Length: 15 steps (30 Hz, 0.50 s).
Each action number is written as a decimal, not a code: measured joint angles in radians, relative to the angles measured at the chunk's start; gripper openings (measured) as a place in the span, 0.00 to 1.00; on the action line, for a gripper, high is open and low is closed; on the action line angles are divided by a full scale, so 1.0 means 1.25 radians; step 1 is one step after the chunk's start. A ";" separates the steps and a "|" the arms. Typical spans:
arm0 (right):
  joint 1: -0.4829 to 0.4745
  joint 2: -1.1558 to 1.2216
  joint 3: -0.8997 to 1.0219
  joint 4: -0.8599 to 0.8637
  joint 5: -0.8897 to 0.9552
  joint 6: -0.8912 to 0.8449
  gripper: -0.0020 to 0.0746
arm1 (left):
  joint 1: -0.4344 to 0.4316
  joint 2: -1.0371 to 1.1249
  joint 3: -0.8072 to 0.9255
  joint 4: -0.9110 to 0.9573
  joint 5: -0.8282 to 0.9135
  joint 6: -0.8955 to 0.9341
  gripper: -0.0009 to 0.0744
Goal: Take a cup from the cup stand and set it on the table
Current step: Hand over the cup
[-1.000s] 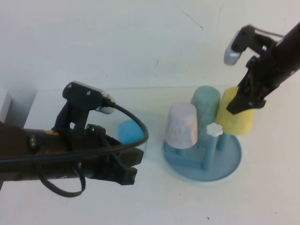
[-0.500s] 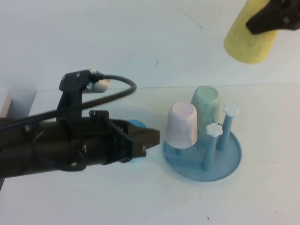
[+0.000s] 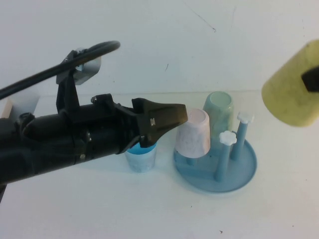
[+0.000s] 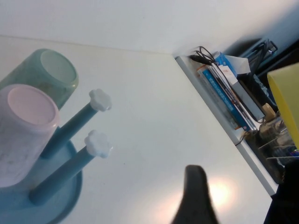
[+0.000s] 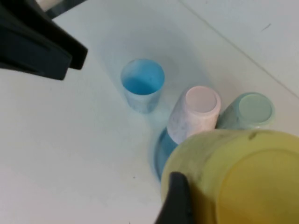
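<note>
The pale-yellow cup (image 3: 291, 92) is in the air at the right edge, above and to the right of the blue cup stand (image 3: 246, 172), clear of its pegs. My right gripper (image 3: 313, 79) holds it; one finger (image 5: 175, 200) presses on the cup's side (image 5: 233, 177). The cup's edge also shows in the left wrist view (image 4: 287, 98). My left gripper (image 3: 172, 117) is open and empty, held above the table (image 3: 75, 209), just left of the stand. Its fingers (image 4: 195, 196) hold nothing.
A pale-pink cup (image 3: 193, 132) and a pale-green cup (image 3: 218, 108) sit upside down on the stand's pegs. Two bare pegs with white knobs (image 3: 228, 138) stand beside them. A light-blue cup (image 3: 141, 158) stands upright on the table, partly under my left arm. Clutter lies past the table's edge (image 4: 233, 102).
My right gripper lifted the yellow cup off its peg and carried it up and to the right. My left arm rose and swung forward over the light-blue cup.
</note>
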 joint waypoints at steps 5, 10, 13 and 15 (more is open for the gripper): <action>0.000 -0.158 0.245 0.056 -0.174 0.027 0.75 | 0.000 0.008 0.000 -0.003 -0.001 -0.021 0.75; 0.000 -0.316 0.520 0.252 -0.356 0.022 0.75 | 0.000 0.008 0.000 -0.003 0.036 -0.055 0.77; 0.000 -0.390 0.644 0.435 -0.450 -0.045 0.75 | 0.000 0.008 0.000 -0.003 0.072 -0.085 0.77; 0.000 -0.425 0.705 0.574 -0.481 -0.122 0.75 | 0.000 0.008 0.000 -0.003 0.095 -0.112 0.77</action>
